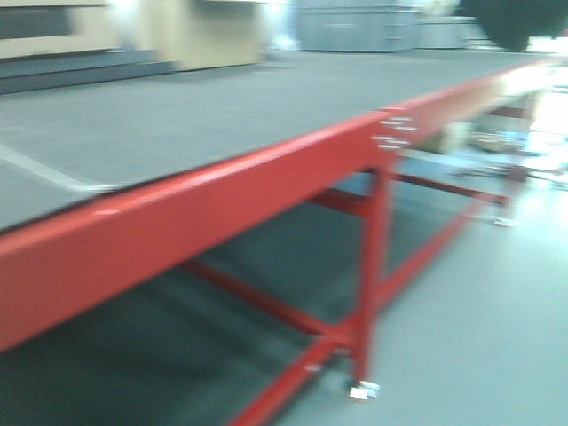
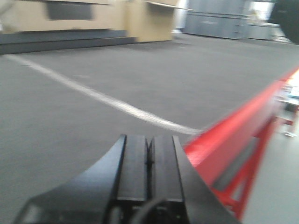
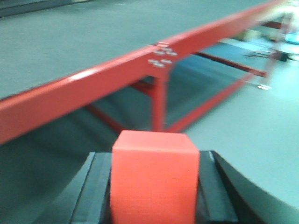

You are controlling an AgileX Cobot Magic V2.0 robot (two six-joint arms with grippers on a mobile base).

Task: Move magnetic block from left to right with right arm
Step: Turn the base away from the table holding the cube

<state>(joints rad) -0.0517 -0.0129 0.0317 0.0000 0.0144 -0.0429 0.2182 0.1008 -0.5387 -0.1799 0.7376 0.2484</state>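
Magnetic block (image 3: 154,179) gripped; table edge (image 3: 70,92) ahead.

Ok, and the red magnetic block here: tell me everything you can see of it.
The magnetic block shows only in the right wrist view: a plain cube, bright orange-red, matte, unmarked, its top and near faces visible, its bottom cut off by the picture edge. It sits upright between the black fingers of the right hand, which press its two sides. Nothing else visibly touches it; the red-edged table lies beyond.
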